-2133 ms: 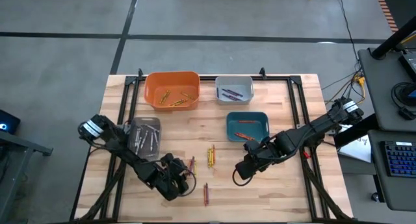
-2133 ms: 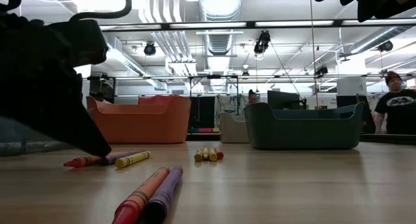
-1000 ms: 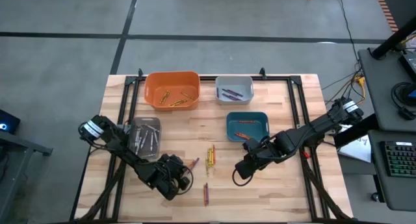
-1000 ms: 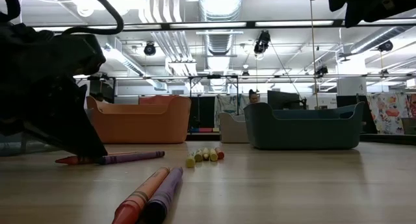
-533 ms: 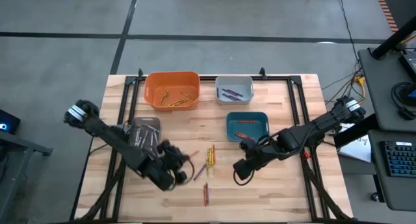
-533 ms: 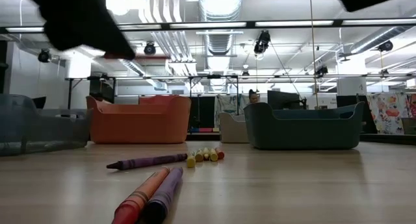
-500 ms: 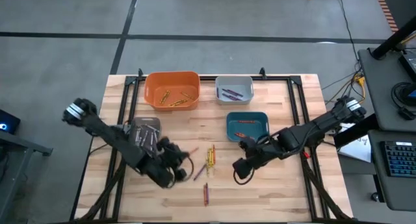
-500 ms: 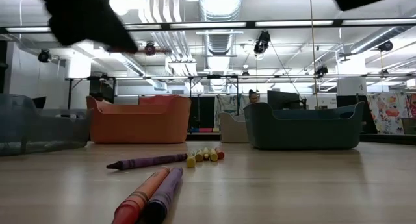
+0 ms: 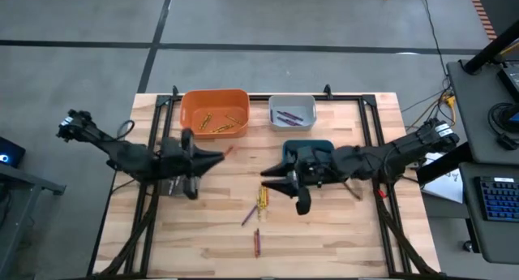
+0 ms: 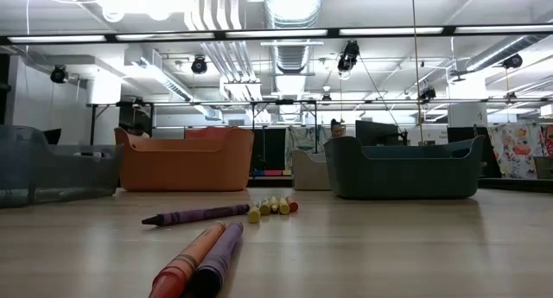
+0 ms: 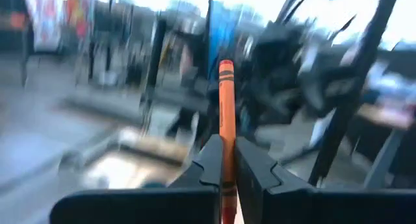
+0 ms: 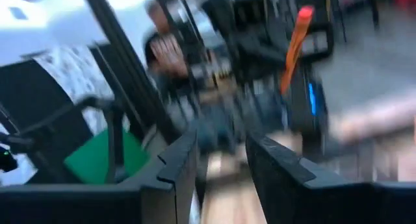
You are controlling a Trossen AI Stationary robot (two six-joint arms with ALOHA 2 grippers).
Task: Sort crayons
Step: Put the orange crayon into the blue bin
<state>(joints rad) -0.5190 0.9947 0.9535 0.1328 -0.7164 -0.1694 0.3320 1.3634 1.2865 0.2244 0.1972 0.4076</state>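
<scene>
While left tool (image 11: 225, 160) pinches orange crayon (image 11: 225, 113) | right tool (image 12: 220, 156) agape, empty

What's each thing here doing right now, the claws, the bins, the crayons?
Left gripper: shut on orange crayon.
Right gripper: open, empty.
Orange bin: holds yellowish crayons.
Grey bin: holds purple crayons.
Teal bin: partly hidden by right arm.
Loose crayons: lying on table.
</scene>
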